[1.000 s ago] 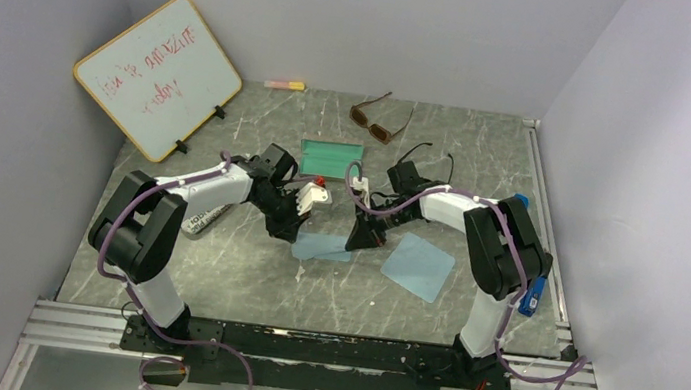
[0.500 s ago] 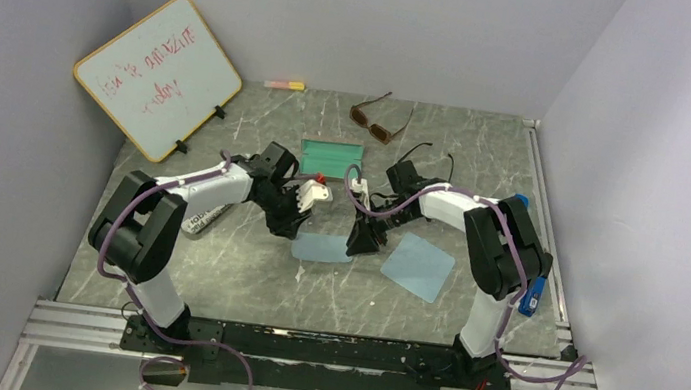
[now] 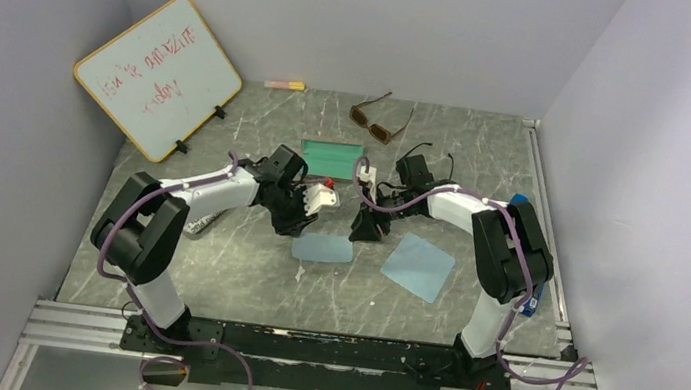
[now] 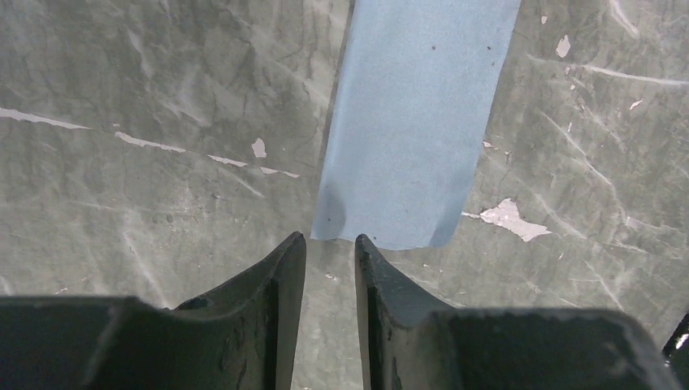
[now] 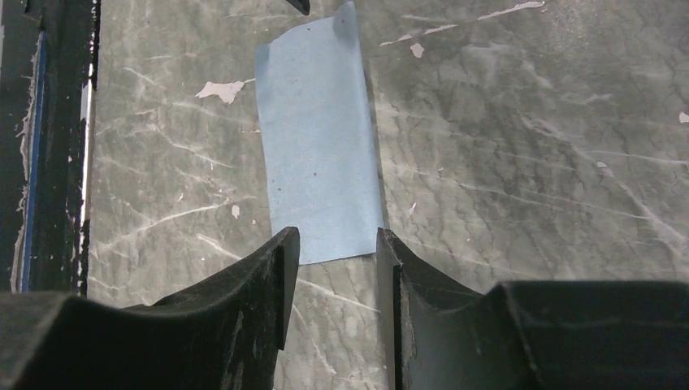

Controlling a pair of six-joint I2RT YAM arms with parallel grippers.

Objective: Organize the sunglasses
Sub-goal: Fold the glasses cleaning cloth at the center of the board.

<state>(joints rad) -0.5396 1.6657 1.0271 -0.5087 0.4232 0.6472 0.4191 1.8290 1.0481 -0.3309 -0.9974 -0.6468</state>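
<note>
Marble tabletop [image 3: 240, 272], blue sheet [image 4: 414, 122] between left end effector [image 4: 329, 244] and right end effector [image 5: 337, 240], both ajar, empty.

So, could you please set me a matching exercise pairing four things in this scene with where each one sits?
Things:
1 brown sunglasses
2 whiteboard
3 green rectangle
4 narrow blue cloth

Places:
A propped up at the far left
B nearest of the four to the near edge of the table
C far edge, right of centre
D in the middle

Pairs: 1-C, 2-A, 3-D, 4-B
</note>
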